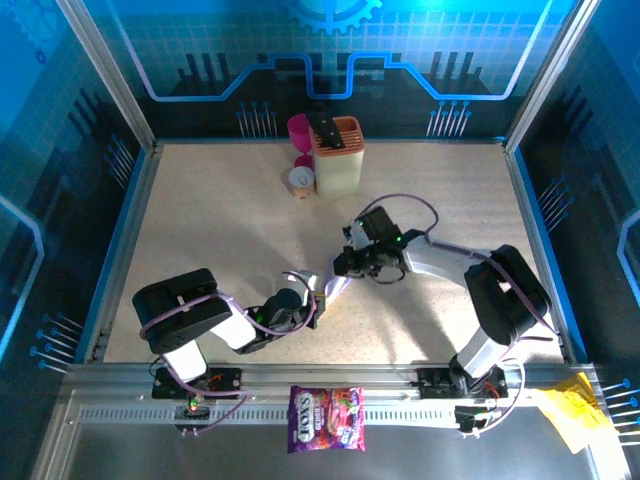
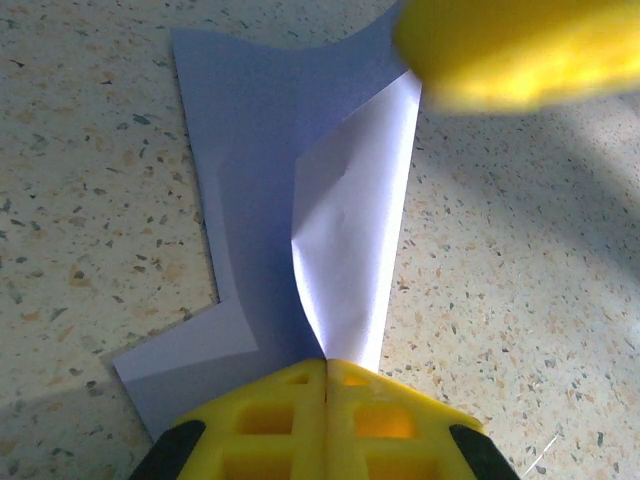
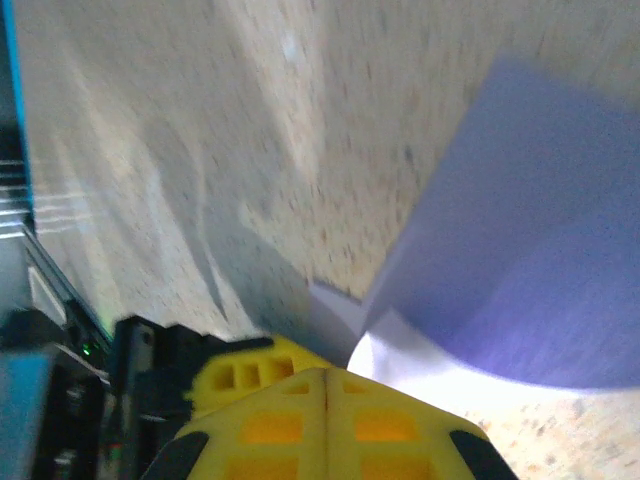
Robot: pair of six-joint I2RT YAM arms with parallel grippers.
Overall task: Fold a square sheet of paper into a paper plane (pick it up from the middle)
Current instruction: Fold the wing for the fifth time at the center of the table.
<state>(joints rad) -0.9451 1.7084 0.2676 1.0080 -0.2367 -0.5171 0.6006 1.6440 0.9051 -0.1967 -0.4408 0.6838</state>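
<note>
overhead view, close wrist views share paper (image 2: 260,150)

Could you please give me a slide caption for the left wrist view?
Left gripper pinching the half-folded lilac paper, one flap raised, on the speckled table.

Pale lilac paper (image 2: 250,160), partly folded, one flap curling upward.

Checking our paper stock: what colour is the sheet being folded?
Pale lilac, plain and unmarked; the sheet shows best in the left wrist view.
</note>
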